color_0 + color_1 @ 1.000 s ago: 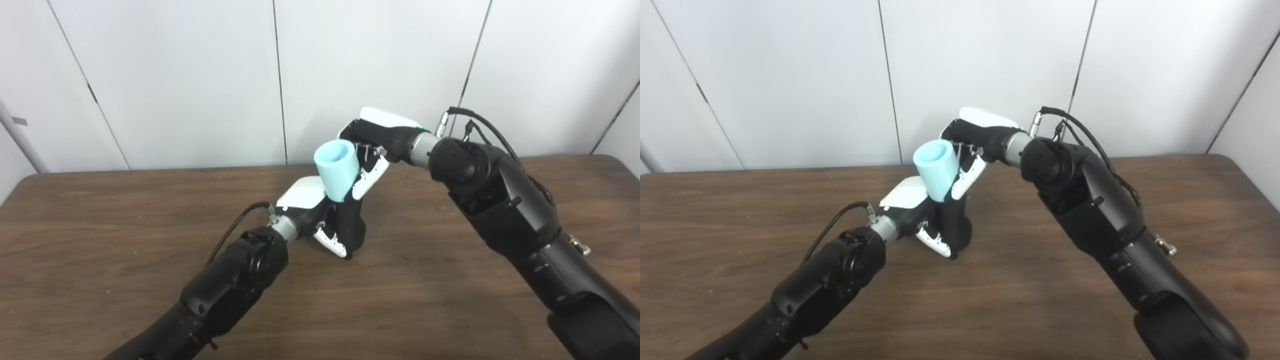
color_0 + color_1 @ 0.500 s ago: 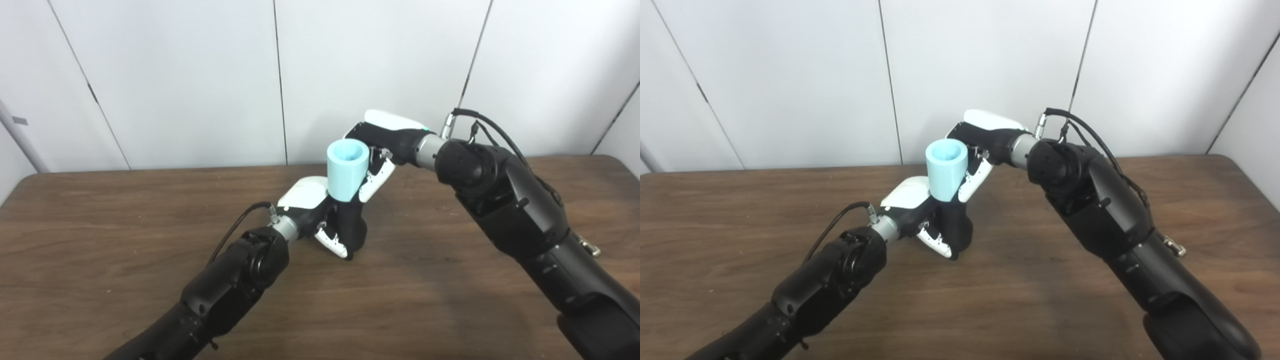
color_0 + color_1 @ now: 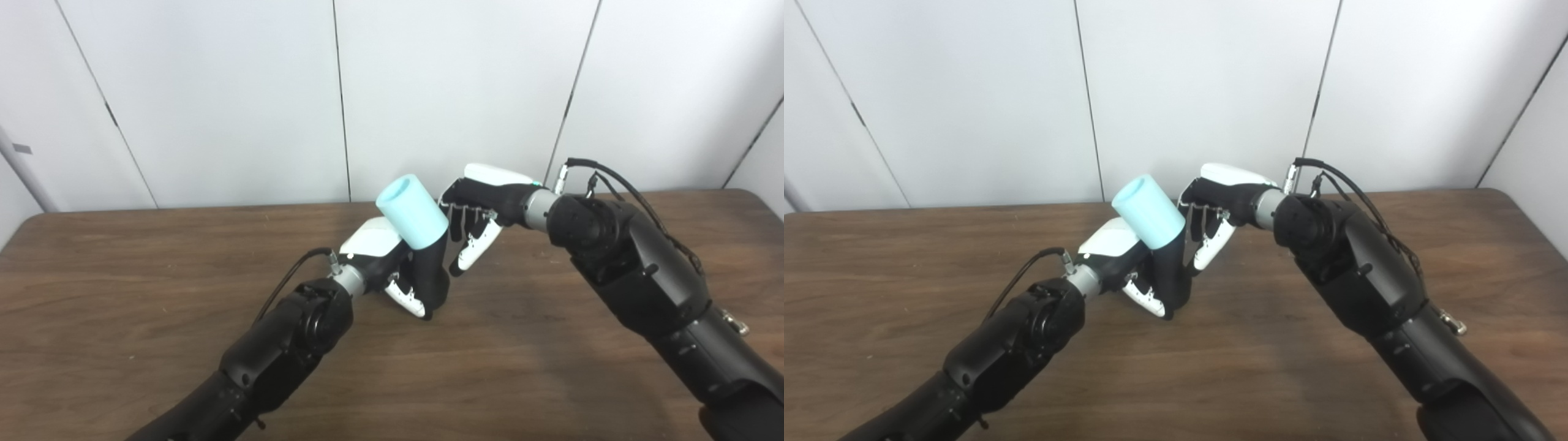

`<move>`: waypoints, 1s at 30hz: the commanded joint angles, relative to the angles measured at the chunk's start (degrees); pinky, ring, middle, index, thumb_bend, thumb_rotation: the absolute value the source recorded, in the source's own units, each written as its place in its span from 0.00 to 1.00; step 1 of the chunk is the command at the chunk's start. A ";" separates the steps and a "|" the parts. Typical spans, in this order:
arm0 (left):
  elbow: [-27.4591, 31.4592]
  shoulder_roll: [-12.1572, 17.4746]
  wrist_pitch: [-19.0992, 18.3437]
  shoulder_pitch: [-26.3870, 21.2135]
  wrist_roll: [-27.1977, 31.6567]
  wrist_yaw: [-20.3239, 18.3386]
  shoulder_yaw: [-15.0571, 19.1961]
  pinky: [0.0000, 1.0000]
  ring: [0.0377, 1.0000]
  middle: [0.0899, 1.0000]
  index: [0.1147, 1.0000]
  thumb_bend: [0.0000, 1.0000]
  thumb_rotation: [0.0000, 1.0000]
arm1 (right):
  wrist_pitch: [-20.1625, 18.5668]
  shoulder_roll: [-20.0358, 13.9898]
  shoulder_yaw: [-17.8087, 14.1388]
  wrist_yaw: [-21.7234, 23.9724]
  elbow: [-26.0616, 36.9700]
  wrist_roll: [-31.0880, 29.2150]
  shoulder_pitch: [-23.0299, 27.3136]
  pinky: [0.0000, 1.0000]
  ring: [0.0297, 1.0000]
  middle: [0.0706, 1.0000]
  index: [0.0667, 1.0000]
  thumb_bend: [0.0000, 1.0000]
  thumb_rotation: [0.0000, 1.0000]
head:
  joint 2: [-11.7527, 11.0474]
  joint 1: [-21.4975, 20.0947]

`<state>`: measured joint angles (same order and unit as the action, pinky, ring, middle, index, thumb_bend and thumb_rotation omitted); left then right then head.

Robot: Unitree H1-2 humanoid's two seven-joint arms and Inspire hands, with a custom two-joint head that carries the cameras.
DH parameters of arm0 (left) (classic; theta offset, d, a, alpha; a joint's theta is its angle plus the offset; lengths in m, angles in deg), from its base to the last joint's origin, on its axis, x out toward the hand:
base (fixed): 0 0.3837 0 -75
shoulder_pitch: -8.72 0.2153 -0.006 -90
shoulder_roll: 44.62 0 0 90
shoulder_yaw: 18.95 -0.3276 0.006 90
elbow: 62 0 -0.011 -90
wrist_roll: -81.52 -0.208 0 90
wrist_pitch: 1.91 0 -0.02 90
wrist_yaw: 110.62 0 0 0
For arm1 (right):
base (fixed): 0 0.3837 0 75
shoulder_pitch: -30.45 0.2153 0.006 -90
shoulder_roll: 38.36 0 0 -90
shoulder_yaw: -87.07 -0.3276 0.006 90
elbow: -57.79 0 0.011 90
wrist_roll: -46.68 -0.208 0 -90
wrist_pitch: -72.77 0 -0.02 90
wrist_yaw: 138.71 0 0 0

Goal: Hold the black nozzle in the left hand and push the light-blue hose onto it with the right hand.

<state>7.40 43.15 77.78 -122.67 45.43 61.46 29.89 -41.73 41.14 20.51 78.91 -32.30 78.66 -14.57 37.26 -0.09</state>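
A: left hand (image 3: 404, 269) is clamped round the black tapered plastic nozzle (image 3: 432, 269), low over the brown wood-grain table (image 3: 551, 367). Fingers wrap the nozzle's lower body, so its top end stays clear above the fist, presumably to leave room for the hose

B: and the hose?

A: short light-blue cylindrical hose piece (image 3: 411, 211) sits on the nozzle's upper end, directly above the left hand. Looks seated from here, but I can't see how deep the nozzle goes inside

B: right hand?

A: right hand (image 3: 474, 211) is just beside the hose, on the side away from the left wrist. Fingers are spread and hanging down, holding nothing. There's a visible gap between them and the blue sleeve in both eye views, so I'd say it has no grip on the hose

B: orientation?

A: the hose's long axis is tilted, not upright. Its free end points up and leans away from the right hand, toward the white wall panels (image 3: 245, 92) behind. The lower end meets the nozzle. Nozzle's long axis runs roughly up from the left fist, and the hose kinks off that line a bit

B: verdict?

A: push step looks mostly done. The tilt suggests it may not be square on, so I'd check seating before calling it
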 commanded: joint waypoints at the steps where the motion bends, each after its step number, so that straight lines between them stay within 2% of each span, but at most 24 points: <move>1: -4.65 1.63 -0.94 5.40 -2.55 -9.45 -4.52 0.53 0.47 0.43 0.42 0.53 0.00 | -0.04 -1.16 -1.70 -0.57 2.32 0.44 3.79 0.36 0.41 0.45 0.47 0.52 0.00 | 0.07 -0.02; 10: -4.63 1.58 -1.18 5.68 -2.13 -9.46 -4.08 0.50 0.46 0.41 0.42 0.53 0.00 | 0.85 -1.52 -2.18 -0.29 1.80 0.11 4.13 0.32 0.39 0.41 0.49 0.52 0.00 | -0.02 0.12; 21: -4.78 1.64 -1.05 5.40 -2.28 -9.55 -4.17 0.52 0.47 0.42 0.42 0.53 0.00 | 0.70 -1.32 -1.79 0.03 1.94 0.47 3.99 0.38 0.42 0.45 0.45 0.52 0.00 | -0.31 0.06; 23: -4.38 1.72 -1.25 5.73 -2.28 -9.55 -4.16 0.52 0.46 0.42 0.42 0.53 0.00 | 0.50 -1.37 -1.86 0.07 2.42 0.53 3.73 0.38 0.42 0.45 0.46 0.52 0.00 | -1.68 -0.10; 28: -4.01 1.68 -1.53 6.32 -2.78 -9.05 -4.36 0.52 0.48 0.43 0.41 0.53 0.00 | 0.08 -1.33 -1.82 -0.03 3.12 0.88 3.30 0.37 0.42 0.44 0.47 0.52 0.00 | -2.40 -0.31; 30: -4.32 1.61 -1.32 6.26 -2.84 -8.92 -4.42 0.52 0.48 0.43 0.42 0.53 0.00 | -0.08 -1.27 -1.78 -0.06 3.02 1.13 3.60 0.34 0.40 0.42 0.49 0.52 0.00 | -2.30 -0.61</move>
<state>7.49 43.16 77.81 -122.41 45.52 61.29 29.99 -41.73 41.12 20.06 79.63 -31.74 78.86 -14.48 34.89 -0.61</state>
